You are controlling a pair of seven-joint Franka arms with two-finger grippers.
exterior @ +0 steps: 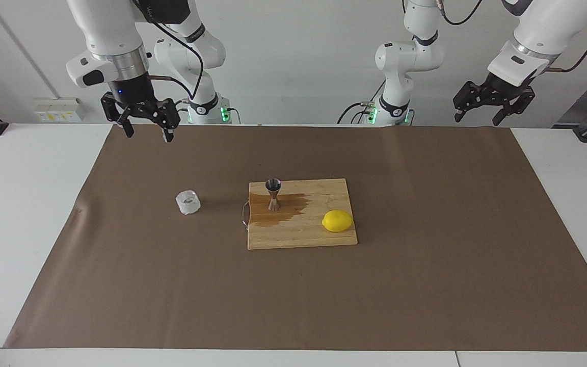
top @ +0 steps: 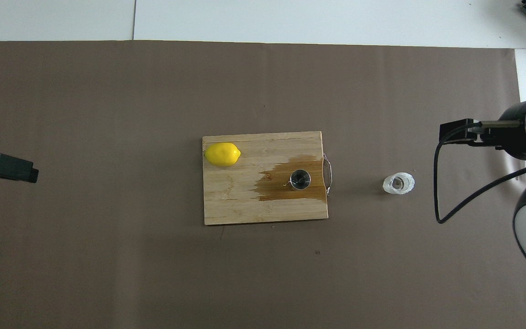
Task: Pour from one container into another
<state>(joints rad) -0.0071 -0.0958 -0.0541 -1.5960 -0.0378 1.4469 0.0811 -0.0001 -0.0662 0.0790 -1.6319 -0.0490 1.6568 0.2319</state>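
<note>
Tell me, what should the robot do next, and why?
Probably nothing but park the right gripper, which hangs open near the robots, holding nothing. The small clear faceted glass cup stands on the brown mat, and a brown wet patch surrounds the shiny steel hourglass jigger. The left gripper waits.

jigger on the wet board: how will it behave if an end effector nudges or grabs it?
The jigger stands upright on a narrow foot with a thin waist, so it would probably tip when pushed high. The dark wet patch around it on the cutting board may let it slide. Polished steel: likely slippery, but rigid.
</note>
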